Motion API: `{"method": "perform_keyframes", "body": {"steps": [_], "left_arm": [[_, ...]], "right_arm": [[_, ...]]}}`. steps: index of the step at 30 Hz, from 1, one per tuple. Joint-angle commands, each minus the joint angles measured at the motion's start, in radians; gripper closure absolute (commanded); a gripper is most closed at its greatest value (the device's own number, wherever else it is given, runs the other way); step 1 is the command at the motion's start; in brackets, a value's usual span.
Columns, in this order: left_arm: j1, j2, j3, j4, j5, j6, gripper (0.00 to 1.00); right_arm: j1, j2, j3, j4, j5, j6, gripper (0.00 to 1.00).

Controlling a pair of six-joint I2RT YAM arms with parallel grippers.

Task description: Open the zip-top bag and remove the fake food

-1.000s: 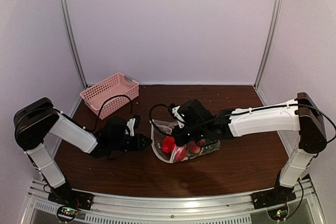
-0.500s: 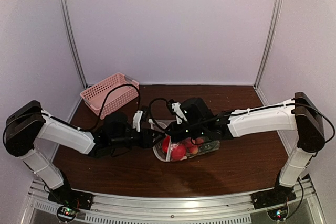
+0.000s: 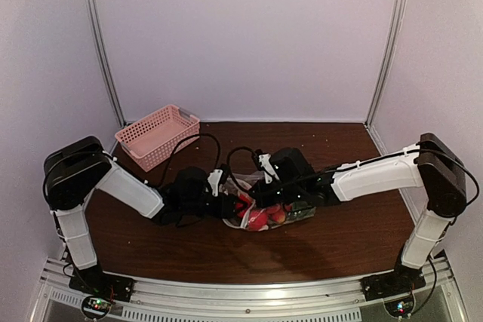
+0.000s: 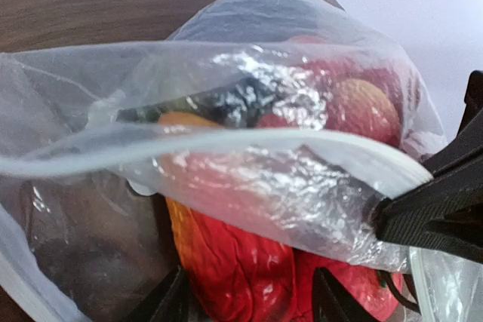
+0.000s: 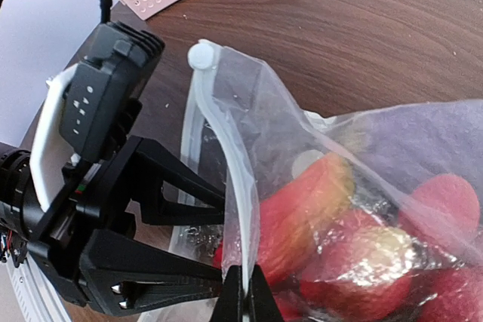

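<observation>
The zip-top bag point(image 3: 290, 209) lies on the table with its mouth open toward the left. My right gripper point(image 5: 241, 297) is shut on the bag's white zip strip point(image 5: 226, 148) and holds the upper lip up. It also shows in the top view point(image 3: 262, 195). My left gripper point(image 4: 247, 297) is open, with its jaws inside the bag mouth on either side of a red-orange fake food piece point(image 4: 241, 262). It also shows in the top view point(image 3: 229, 206). Red-yellow balls point(image 4: 362, 107) and a dark piece point(image 4: 226, 103) lie deeper in the bag behind the plastic.
A pink lattice basket point(image 3: 157, 135) stands at the back left of the brown table point(image 3: 347, 239). White walls and metal posts close in the back and sides. Both arms meet at the bag in the table's middle.
My left arm has moved right and pushed its open gripper into the bag mouth. My right gripper has kept hold of the zip strip and shifted slightly right and down.
</observation>
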Motion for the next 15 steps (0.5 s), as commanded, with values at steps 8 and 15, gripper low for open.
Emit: {"method": "perform_keyframes", "body": {"steps": [8,15], "left_arm": [[0.001,0.092,0.113,-0.105,-0.023,0.035,0.42],[0.001,0.073,0.124,-0.238,-0.105,0.047,0.52]], "right_arm": [[-0.027,0.06,-0.104,0.177,-0.078,0.081,1.0],[-0.035,0.111,-0.065,0.224,-0.088,0.107,1.0]]}}
